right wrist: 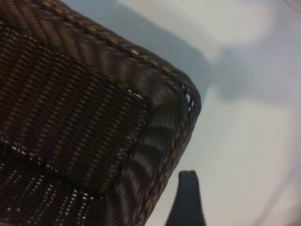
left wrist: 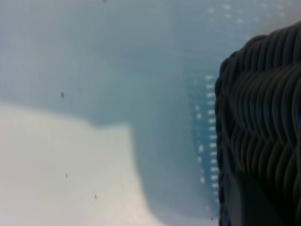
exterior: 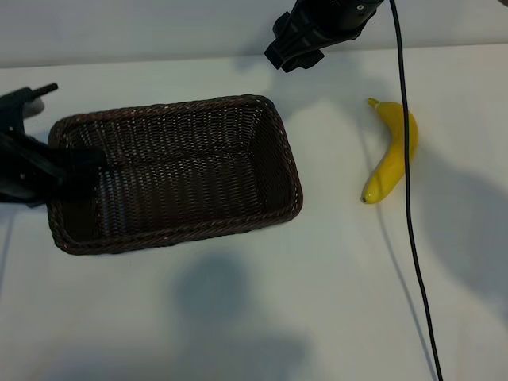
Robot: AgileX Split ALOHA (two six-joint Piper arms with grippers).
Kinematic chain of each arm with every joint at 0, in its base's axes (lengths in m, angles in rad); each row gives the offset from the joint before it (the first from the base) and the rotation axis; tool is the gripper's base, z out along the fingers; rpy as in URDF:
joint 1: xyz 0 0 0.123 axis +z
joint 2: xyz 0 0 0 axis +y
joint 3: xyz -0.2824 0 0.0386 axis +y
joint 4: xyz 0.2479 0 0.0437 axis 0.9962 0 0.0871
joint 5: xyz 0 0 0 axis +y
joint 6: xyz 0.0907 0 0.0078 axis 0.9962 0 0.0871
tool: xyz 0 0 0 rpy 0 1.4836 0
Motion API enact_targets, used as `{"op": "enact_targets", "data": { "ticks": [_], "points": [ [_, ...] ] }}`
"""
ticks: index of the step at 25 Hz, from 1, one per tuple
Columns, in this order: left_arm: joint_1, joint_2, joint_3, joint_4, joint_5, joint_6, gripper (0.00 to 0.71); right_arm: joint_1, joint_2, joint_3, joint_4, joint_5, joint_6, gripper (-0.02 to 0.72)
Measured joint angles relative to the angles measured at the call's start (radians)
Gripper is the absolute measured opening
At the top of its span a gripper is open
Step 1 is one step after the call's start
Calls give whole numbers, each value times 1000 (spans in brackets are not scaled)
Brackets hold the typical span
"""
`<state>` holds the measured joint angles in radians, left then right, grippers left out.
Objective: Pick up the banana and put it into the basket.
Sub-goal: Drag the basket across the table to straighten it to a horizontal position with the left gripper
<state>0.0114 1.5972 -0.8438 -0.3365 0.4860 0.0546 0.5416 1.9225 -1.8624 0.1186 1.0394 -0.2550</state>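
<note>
Your left gripper (exterior: pixel 55 171) is at the basket's (exterior: pixel 178 171) left rim — grip unclear; right gripper (exterior: pixel 305 40) hangs released, banana (exterior: pixel 393 155) untouched on the table (exterior: pixel 254 317).

light: bright, soft table (exterior: pixel 333 302) shadows | focus: wrist views blurred (close range)

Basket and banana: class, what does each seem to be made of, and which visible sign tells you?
Basket: dark brown woven wicker or a plastic imitation, matte with a slight sheen; the sign is its interlaced strands and braided rim.
Banana: smooth, evenly bright yellow skin with a dark tip; so uniform that it may be a plastic model, though real fruit cannot be ruled out.
</note>
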Motion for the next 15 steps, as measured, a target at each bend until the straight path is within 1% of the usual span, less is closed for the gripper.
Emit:
{"op": "enact_targets", "data": {
  "ticks": [3,7,15],
  "points": [
    [10,0,-43,10,43,50,168,0,0,0,0,2,1,593],
    [12,0,-76,14,63,114,168,0,0,0,0,8,1,593],
    [12,0,-81,-91,67,186,168,0,0,0,0,12,15,593]
  ]
}}
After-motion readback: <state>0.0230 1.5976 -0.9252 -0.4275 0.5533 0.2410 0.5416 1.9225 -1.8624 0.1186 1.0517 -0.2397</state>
